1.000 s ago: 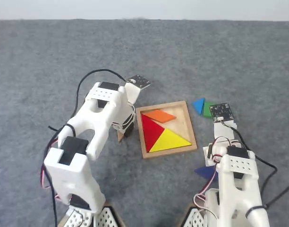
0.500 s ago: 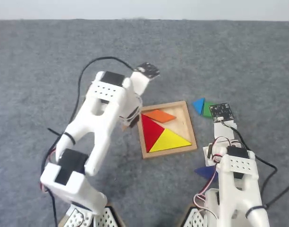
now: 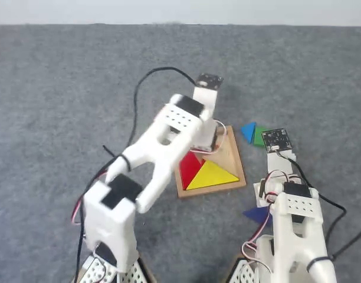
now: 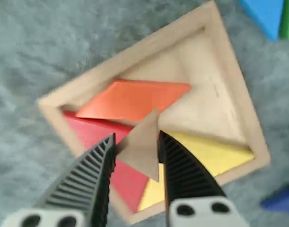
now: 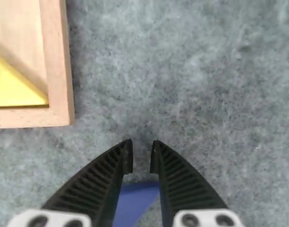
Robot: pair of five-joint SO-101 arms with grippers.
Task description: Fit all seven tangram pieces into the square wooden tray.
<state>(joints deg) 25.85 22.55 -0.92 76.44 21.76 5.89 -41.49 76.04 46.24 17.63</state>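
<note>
The square wooden tray lies mid-table and holds an orange parallelogram, a red triangle and a yellow triangle. My left gripper hangs over the tray's middle, shut on a tan wooden triangle. A blue triangle and a green piece lie beyond the tray's far right corner. My right gripper is shut and holds nothing, low over the mat by the tray's near right corner, above a dark blue piece.
Grey mat covers the table, with bare room left of and behind the tray. The left arm stretches across the tray's left half. The right arm stands at the near right, with cables beside it.
My left arm has swung right from beside the tray's left edge to above the tray, carrying the tan triangle. The right arm has kept still.
</note>
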